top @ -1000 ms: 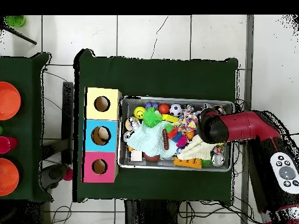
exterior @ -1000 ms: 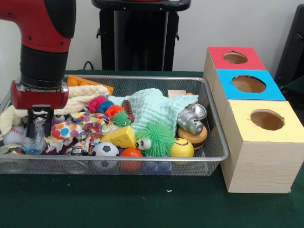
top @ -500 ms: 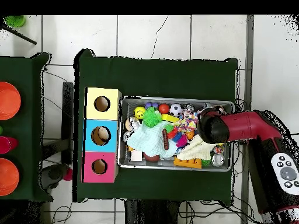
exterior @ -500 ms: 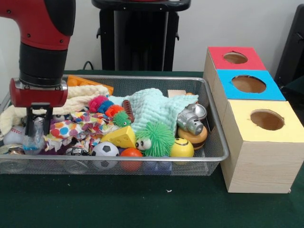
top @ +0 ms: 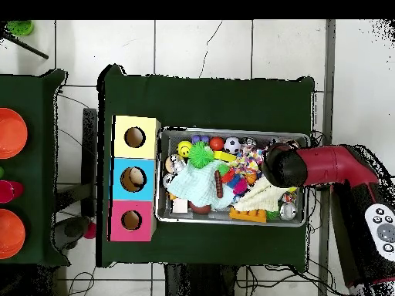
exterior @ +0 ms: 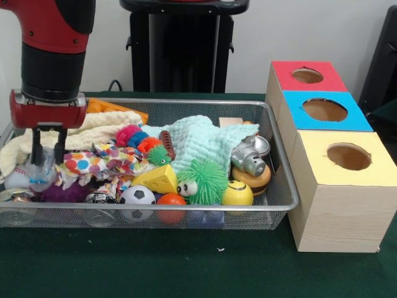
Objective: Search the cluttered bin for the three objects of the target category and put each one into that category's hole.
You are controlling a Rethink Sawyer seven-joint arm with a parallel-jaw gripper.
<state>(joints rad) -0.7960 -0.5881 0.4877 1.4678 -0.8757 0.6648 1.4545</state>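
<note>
The gripper [exterior: 46, 149] hangs over one end of the wire bin [exterior: 273, 162], holding a small see-through thing [exterior: 41, 176] just above the toys. The three boxes with holes [exterior: 349, 156] stand beside the bin's other end.

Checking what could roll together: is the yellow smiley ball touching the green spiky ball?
Touching. In the front view the yellow smiley ball sits against the green spiky ball, whose spikes overlap its left edge with no gap showing.
</note>
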